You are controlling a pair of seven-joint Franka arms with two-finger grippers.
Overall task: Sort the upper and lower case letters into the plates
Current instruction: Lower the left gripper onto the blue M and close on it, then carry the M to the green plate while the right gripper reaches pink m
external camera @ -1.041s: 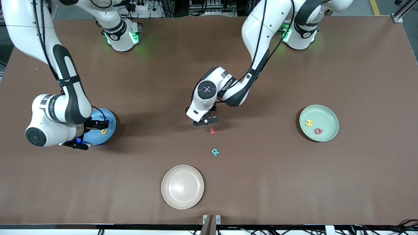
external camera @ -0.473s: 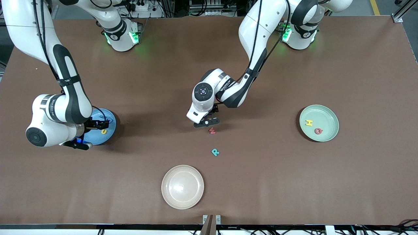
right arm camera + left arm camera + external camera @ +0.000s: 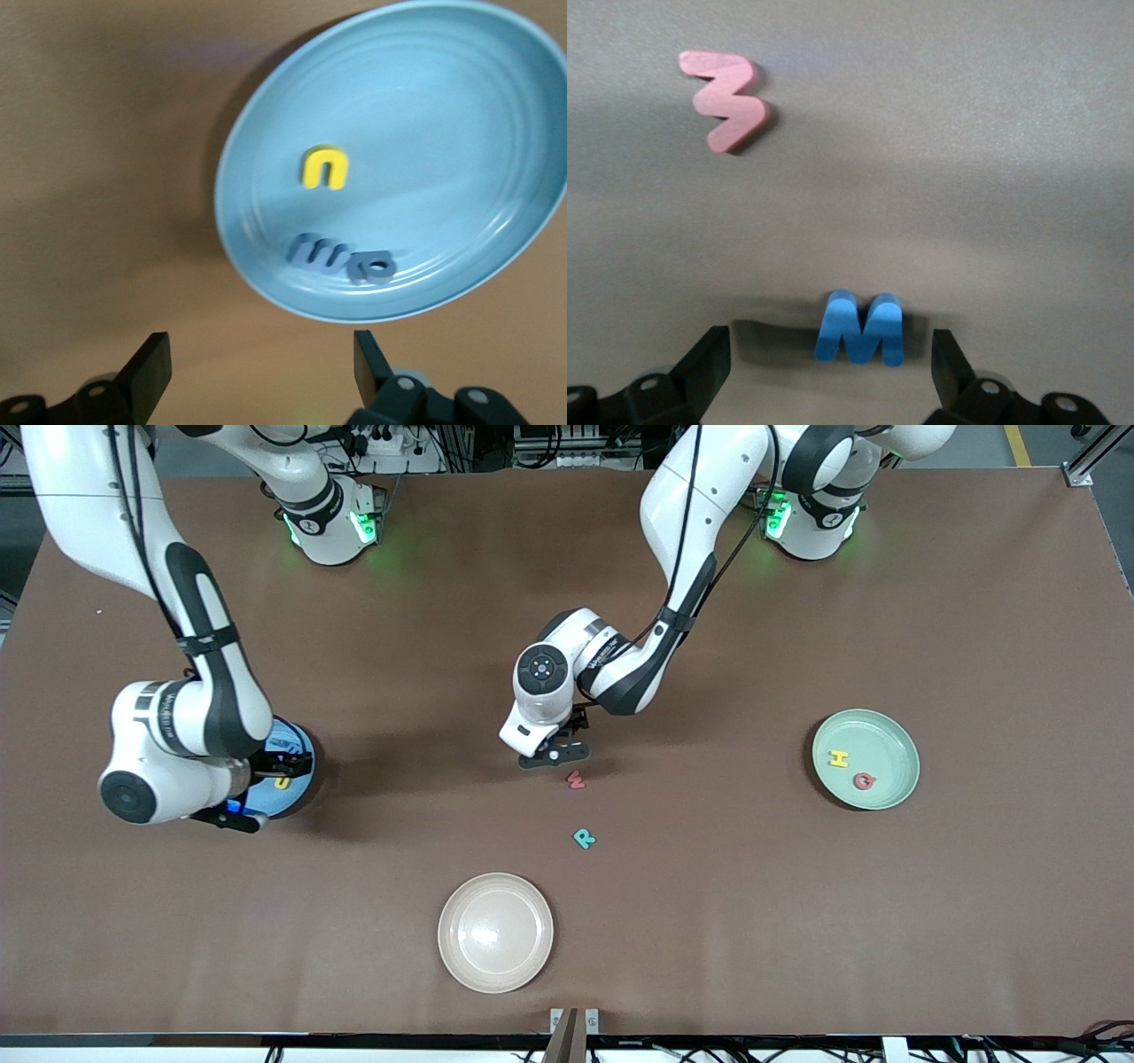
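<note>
Since a second ago the left gripper (image 3: pixel 551 755) has crept slightly toward the right arm's end of the table, and the right arm has drawn a little toward mid-table over the blue plate (image 3: pixel 297 748); the letters lie as before. Nearest the front camera: one cream plate (image 3: pixel 495 932), holding nothing and no part of the sort. Next: one teal R (image 3: pixel 584 838), loose on the table. Farther: one pink w (image 3: pixel 577 780), loose. Just farther again: one blue m (image 3: pixel 860 328), low between the spread, empty fingers of the left gripper, so not yet grasped. On about the same line, toward the left arm's end: one mint green plate (image 3: pixel 899 737) holding two capitals, a yellow H (image 3: pixel 838 758) and a red G (image 3: pixel 864 781). Toward the right arm's end: the blue plate, holding a yellow u (image 3: pixel 325 168) and two grey-blue pieces (image 3: pixel 341 258) lying together, too indistinct to read. The right gripper (image 3: pixel 257 372) hangs over that plate's edge, released and carrying nothing. Tally: five letters placed, three left, roughly past halfway by my judgement.
</note>
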